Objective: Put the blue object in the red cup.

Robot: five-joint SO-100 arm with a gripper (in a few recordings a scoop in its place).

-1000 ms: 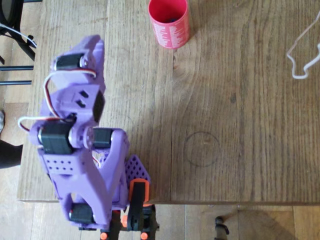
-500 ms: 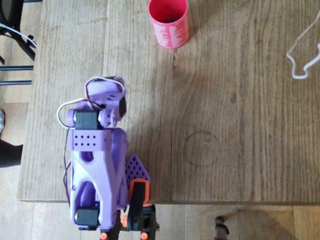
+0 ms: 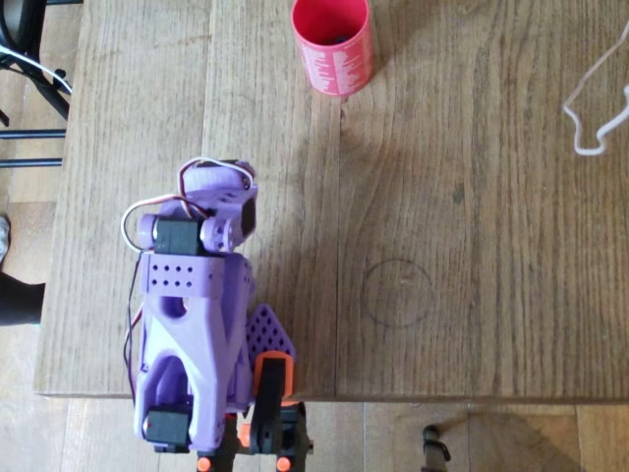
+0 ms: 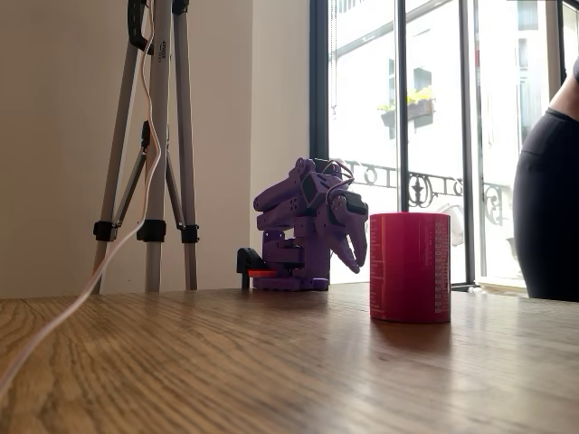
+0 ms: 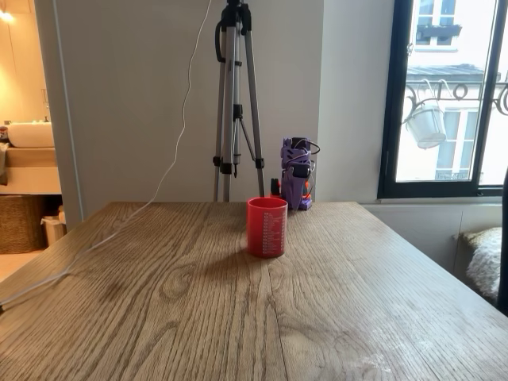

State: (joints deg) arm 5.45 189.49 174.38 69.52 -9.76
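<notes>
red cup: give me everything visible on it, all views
The red cup is a red cylinder that looks like plastic, with a band of small white print on its side and a darker inside holding something dark and unclear. It stands upright, mouth up, on the wooden table, well apart from the folded purple arm. Nothing else touches it.

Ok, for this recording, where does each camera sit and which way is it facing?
Overhead view: above the table, looking straight down; the folded purple arm sits at the bottom edge, the red cup at the top.
A fixed view: low, at tabletop height beyond the cup, facing the arm, whose fingers point down, in front of a window.
Another fixed view: higher, at the table's far end, facing the cup and the arm behind it.
Shared: all three show cup and arm; both fixed views show the tripod.
</notes>
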